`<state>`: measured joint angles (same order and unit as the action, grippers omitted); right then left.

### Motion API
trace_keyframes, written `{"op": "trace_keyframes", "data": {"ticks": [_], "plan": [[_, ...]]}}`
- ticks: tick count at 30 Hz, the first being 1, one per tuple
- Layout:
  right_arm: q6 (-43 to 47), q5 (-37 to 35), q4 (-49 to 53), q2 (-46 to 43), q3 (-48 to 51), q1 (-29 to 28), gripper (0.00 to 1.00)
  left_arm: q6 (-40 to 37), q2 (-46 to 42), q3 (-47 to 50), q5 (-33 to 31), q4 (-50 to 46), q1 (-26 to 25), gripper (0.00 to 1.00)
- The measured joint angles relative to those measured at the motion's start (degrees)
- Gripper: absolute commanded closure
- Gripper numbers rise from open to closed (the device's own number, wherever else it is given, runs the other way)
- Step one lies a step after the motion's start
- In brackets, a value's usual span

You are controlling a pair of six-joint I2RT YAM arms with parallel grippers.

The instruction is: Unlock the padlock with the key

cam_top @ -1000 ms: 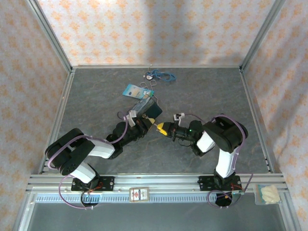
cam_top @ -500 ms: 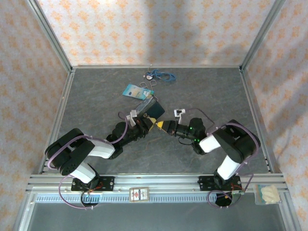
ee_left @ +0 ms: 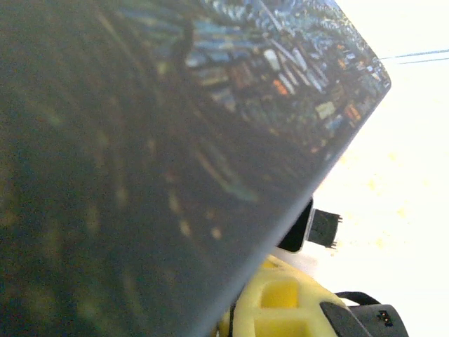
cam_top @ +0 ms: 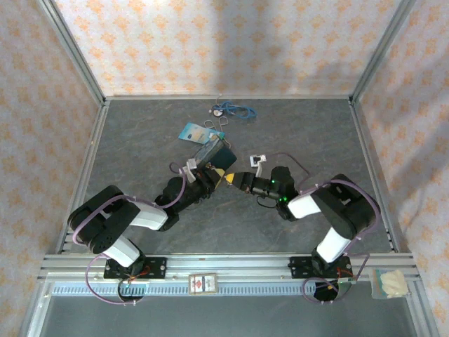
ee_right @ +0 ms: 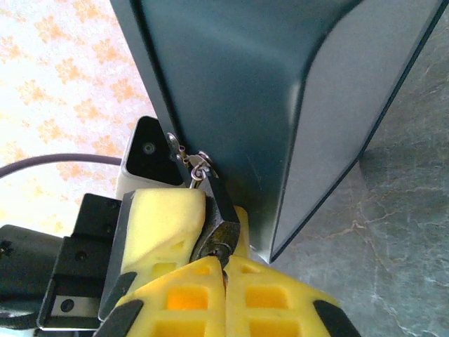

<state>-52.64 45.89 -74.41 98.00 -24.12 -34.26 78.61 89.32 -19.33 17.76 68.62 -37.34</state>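
Padlock (ee_right: pixel 219 209), pinched in left claw (cam_top: pixel 213 177), sits against right claw's (ee_right: pixel 224 270) closed tips

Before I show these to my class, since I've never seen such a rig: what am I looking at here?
Two robot arms are bolted at the near edge of a grey table, and each ends in a two-finger gripper. The wide picture comes from a camera above and behind them. The other two come from cameras on the wrists, so they sit very close to things.

A blue card and a blue cord lie toward the back of the table. The left gripper is shut and seems to hold a padlock on a blue box. Its wrist camera looks along the box's painted side.

The small dark padlock hangs from the box. The right gripper is pinched shut at the padlock's lower end. A small metal piece sits there, perhaps the key, but I cannot be sure.
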Motion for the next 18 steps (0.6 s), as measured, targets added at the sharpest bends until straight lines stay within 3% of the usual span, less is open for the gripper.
{"op": "trace_keyframes", "data": {"ticks": [9, 18], "plan": [[-12.9, 0.7, -13.1, 7.7, 0.0, -0.2, 1.00, 0.0, 0.7, 0.0, -0.3, 1.0, -0.1, 1.00], [-12.2, 1.2, -11.3, 8.0, -2.0, 0.0, 1.00, -0.1, 1.6, 0.0, -0.6, 2.8, 0.6, 1.00]]}}
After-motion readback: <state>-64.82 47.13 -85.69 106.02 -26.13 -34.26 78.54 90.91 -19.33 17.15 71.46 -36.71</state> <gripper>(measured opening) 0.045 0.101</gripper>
